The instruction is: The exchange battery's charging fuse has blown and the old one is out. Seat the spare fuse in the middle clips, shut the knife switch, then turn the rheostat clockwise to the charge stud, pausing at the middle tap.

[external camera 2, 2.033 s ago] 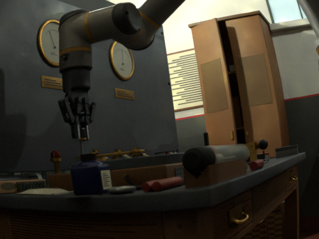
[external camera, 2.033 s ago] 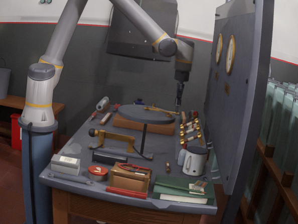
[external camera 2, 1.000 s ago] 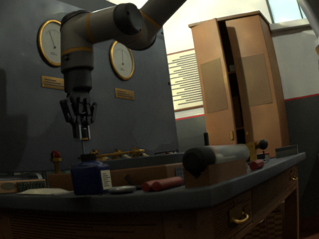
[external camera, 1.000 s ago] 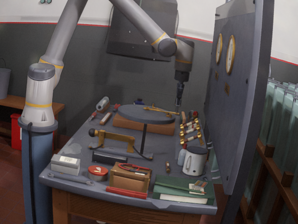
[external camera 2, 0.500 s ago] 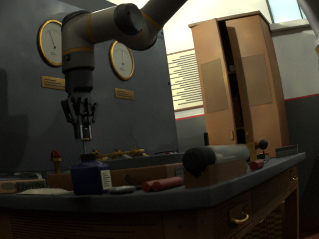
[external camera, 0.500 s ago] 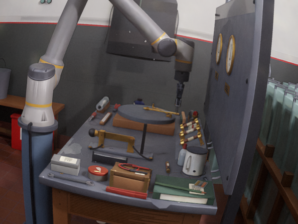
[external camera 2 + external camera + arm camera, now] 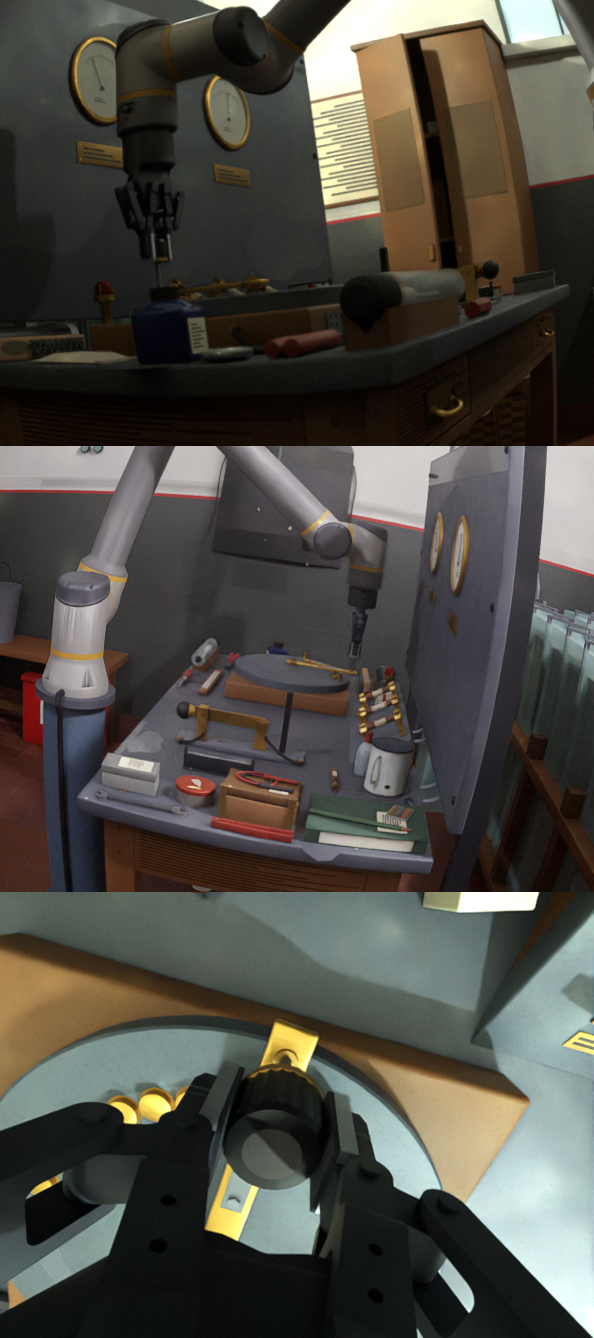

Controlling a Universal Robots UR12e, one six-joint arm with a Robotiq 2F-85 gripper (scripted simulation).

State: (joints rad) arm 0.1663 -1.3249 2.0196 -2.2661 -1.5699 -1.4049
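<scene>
The black ribbed rheostat knob (image 7: 278, 1127) sits gripped in my closed gripper (image 7: 280, 1122) (image 7: 354, 650) (image 7: 156, 249). The knob stands on a thin stem at the outer end of the brass wiper arm (image 7: 320, 666) (image 7: 268, 1122). The arm lies across the round grey rheostat disc (image 7: 291, 673), pointing to its far right edge. Brass studs (image 7: 144, 1101) show on the disc to the left of the fingers. The knife switch (image 7: 225, 721) with its black ball handle lies down on its base nearer the front. Three fuses sit in the brass clips (image 7: 381, 706) right of the disc.
The tall grey panel (image 7: 465, 636) with two round gauges stands close on the right of the gripper. A blue ink bottle (image 7: 168, 329) stands at the far bench edge. A white mug (image 7: 387, 766), a wooden box (image 7: 260, 798) and green books (image 7: 365, 826) fill the front.
</scene>
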